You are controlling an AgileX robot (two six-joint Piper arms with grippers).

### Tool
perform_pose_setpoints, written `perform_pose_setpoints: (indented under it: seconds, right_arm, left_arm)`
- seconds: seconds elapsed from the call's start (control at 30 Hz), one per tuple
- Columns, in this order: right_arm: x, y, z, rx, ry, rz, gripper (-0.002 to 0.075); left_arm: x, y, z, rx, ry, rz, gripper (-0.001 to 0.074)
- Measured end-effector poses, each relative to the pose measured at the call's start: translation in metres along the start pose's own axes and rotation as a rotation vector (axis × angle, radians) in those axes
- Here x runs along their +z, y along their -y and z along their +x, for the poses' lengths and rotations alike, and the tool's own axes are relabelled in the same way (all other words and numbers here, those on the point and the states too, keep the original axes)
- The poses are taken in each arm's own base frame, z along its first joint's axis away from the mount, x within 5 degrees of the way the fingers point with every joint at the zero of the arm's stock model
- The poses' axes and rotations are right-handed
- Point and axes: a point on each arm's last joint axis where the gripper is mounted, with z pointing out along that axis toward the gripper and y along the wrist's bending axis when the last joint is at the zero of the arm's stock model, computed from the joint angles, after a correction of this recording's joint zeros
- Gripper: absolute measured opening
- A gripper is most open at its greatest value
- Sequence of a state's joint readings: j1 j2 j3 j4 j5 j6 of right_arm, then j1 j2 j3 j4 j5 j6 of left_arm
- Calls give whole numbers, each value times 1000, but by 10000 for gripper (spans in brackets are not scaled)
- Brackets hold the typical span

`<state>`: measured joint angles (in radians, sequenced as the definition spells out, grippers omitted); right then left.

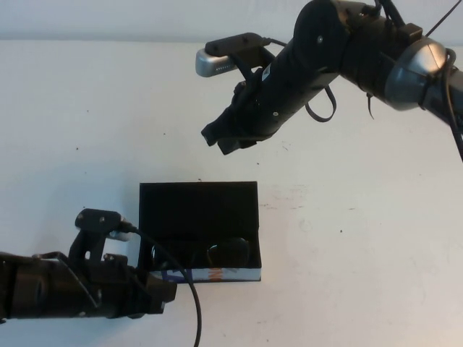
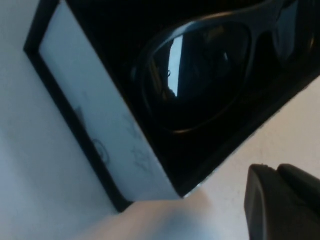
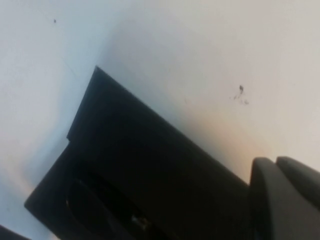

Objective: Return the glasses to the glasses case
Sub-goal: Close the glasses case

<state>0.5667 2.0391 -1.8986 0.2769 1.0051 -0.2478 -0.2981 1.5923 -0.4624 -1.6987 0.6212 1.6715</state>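
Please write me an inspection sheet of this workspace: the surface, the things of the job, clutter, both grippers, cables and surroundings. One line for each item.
Surface: white table, a few small dark specks, otherwise bare.
Glasses case: open, lid raised at the far side, white printed side facing the robot.
Glasses: lying inside the case, lenses visible in the left wrist view.
Clutter: nothing seen.
Left gripper: low on the table at the case's near-left corner, holding nothing; finger state unclear.
Right gripper: raised above the table beyond the case lid, shut, holding nothing.
Cables: black cable loops from the left arm in front of the case.
Surroundings: nothing seen.
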Motion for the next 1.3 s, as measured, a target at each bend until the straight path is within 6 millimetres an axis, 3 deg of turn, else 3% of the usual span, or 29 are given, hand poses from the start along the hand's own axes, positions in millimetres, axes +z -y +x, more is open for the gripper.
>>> perform_pose_setpoints:
  seconds: [0.27,0.53,0.73,0.93,1.3]
  right_arm:
    - [6,2,-4,7,51,6,-11]
    - [40,14,-6,25,25,4,-11]
    - [57,18,-15,22,22,-12,-11]
    - [76,23,-11,25,-59,-35,-11]
    - [72,18,-5,13,-188,-82,-12]
  left_arm:
    - [7,-9,5,32,-36,-41,-1]
    - [7,-12,-6,82,-11,-74,-1]
    - [8,-12,-8,87,-11,-85,-1]
    - [8,-12,-8,90,-11,-85,-1]
    - [8,-12,-8,91,-10,-85,-1]
